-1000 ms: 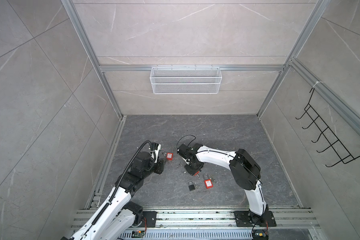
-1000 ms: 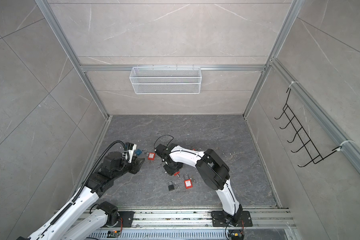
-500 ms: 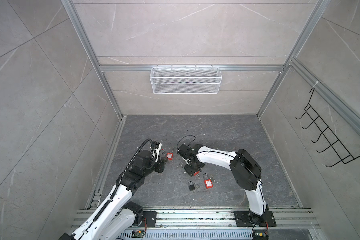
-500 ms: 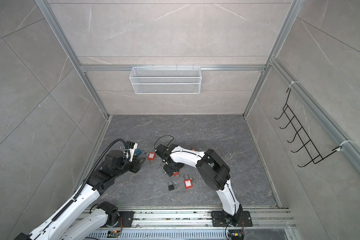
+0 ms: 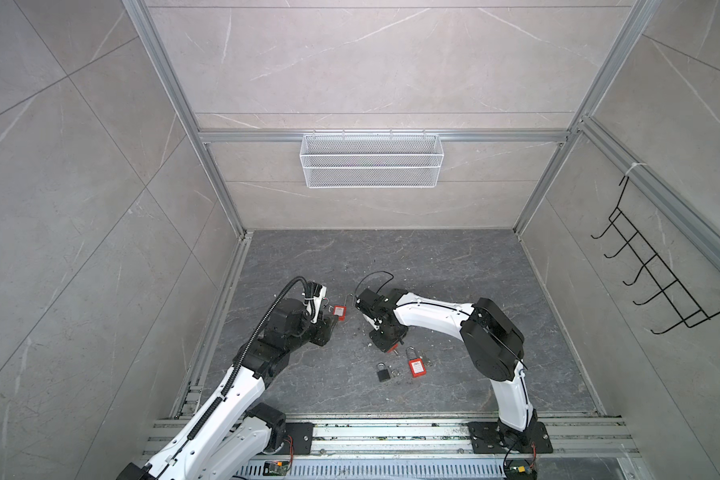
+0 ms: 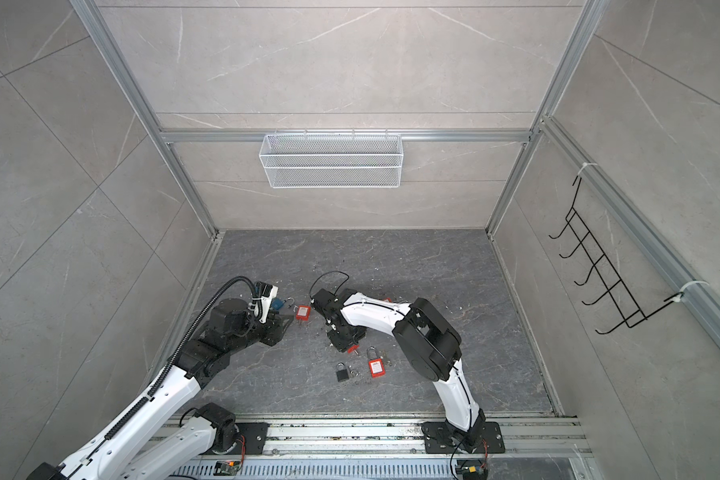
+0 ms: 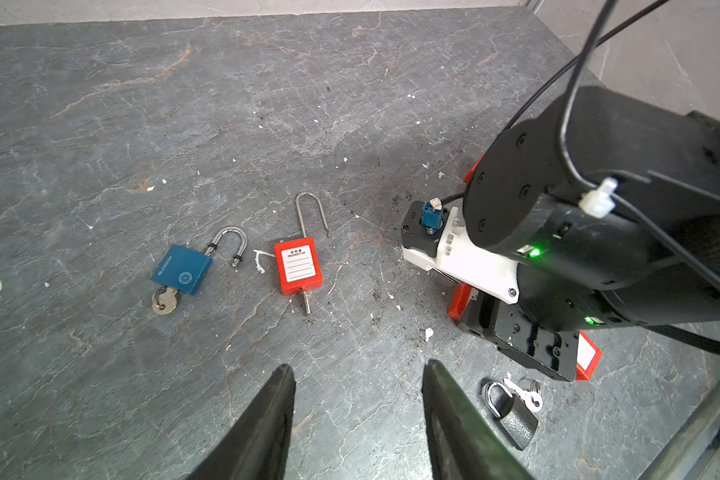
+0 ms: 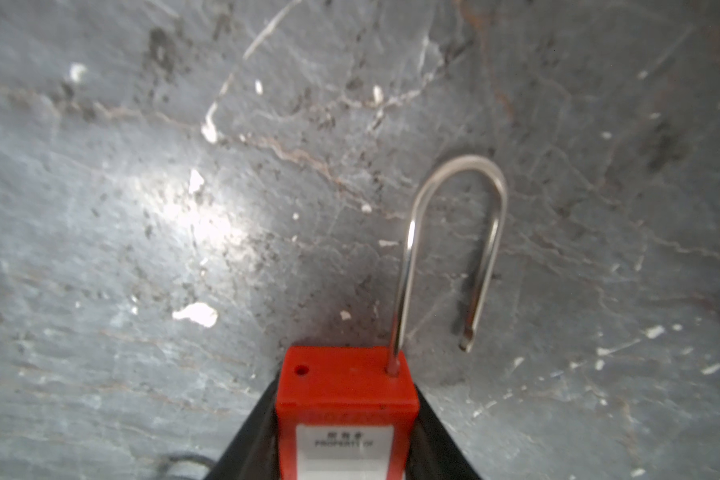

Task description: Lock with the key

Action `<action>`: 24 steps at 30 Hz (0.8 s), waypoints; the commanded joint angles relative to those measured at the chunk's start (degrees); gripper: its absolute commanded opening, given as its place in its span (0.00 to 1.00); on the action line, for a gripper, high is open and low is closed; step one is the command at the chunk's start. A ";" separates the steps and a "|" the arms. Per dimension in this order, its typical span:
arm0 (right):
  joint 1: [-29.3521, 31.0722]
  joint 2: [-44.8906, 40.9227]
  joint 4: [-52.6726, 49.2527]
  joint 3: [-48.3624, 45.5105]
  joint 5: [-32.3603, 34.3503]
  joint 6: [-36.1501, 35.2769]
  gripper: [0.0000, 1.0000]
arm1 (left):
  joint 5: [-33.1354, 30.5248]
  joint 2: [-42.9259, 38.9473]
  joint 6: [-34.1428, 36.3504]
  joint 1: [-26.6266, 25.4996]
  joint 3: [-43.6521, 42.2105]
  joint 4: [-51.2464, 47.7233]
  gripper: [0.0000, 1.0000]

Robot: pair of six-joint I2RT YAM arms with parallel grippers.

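Risk of a twist: right gripper (image 8: 347, 395) closed on a red padlock (image 8: 346, 419) near the floor (image 8: 142, 208); left gripper (image 7: 358, 365) half open, empty.
Its shackle (image 8: 406, 270) sits swung off its hole, so I judge pressing now could skew it or pop it loose. I count at least three red, with a second red padlock (image 7: 298, 266) and a third red padlock (image 5: 416, 368), one blue padlock (image 7: 181, 270), one black padlock (image 7: 514, 417).
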 commanded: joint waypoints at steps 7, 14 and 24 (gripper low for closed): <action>-0.19 -15.00 1.34 -2.89 -2.55 -12.16 0.38 | 10.35 -2.94 12.27 0.31 0.42 4.57 0.51; -0.20 -30.04 2.06 -8.89 -11.00 -30.30 0.39 | 25.87 -4.90 28.54 0.31 -0.19 7.36 0.51; -0.20 -38.46 -5.96 -9.00 -16.70 -38.87 0.37 | 44.00 3.41 37.33 0.23 5.36 8.19 0.50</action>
